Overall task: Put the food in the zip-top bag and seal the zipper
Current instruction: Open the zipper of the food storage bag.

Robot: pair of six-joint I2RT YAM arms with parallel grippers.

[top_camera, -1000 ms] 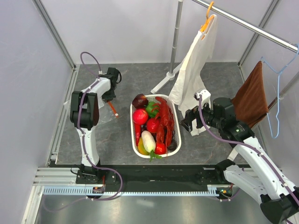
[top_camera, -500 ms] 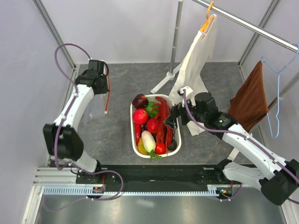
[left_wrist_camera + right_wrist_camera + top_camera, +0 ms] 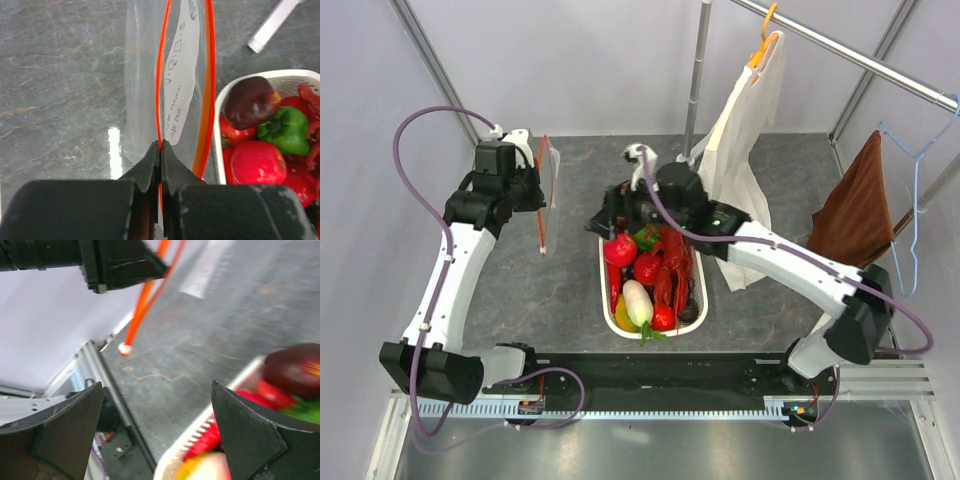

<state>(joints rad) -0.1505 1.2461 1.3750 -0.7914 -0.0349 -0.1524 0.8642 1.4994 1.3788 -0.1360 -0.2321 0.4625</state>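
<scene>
Upper left of the top view: zip-top bag held up off the table by the left gripper. Turned edge-on, zipper a thin orange-red line running down the frame.

Left wrist view, lower centre: jaws pressed together, pinching one lip of the zipper. Second lip bowed away to the right, mouth gaping a little. Clear film beyond, a printed panel on it, no food visible inside.

Centre of the top view: right gripper over the far end of the white basket, well apart from the bag. Jaws spread wide, nothing between the fingers. Right wrist view: dark purple bulb at the right edge of the frame, near the right finger, no contact visible.

Food, as far as visible, all in the basket: green pepper and red round fruit beside the bulb at the far end, red lobster along the right side, white radish toward the near end.

Progress, judged from the above: early.
- Done: bag off the table, mouth partly open, held by one lip only.
- Left: every piece to pick and load, none grasped yet.
- Left after that: both lips brought together and the zipper pressed shut along its whole length.
</scene>
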